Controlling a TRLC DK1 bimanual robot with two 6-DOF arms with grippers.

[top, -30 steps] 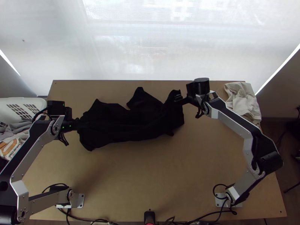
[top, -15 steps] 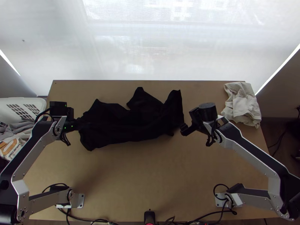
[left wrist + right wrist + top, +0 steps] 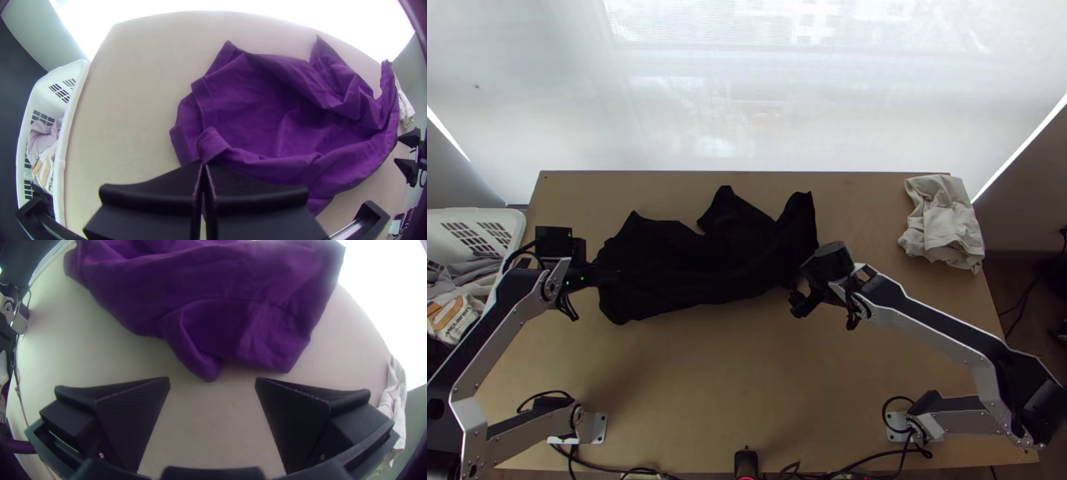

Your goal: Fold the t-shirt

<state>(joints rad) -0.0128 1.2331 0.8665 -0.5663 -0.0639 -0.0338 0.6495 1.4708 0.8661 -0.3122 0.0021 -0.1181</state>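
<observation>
One table (image 3: 731,376) is partly covered, toward its far side, by a bunched t-shirt (image 3: 691,264).
Light, limp, easily creased cloth is to be expected. A basket (image 3: 81,84) is set beside the table. One shirt end is pinched by the left gripper (image 3: 203,164); the right gripper (image 3: 212,378) is spread and empty, near a loose flap (image 3: 202,366) best gripped next. Small lettering (image 3: 50,181) in the basket is left unread.

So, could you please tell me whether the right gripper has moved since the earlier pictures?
Yes: in the top view, the right gripper has moved farther from the table's far edge, toward the near edge.
</observation>
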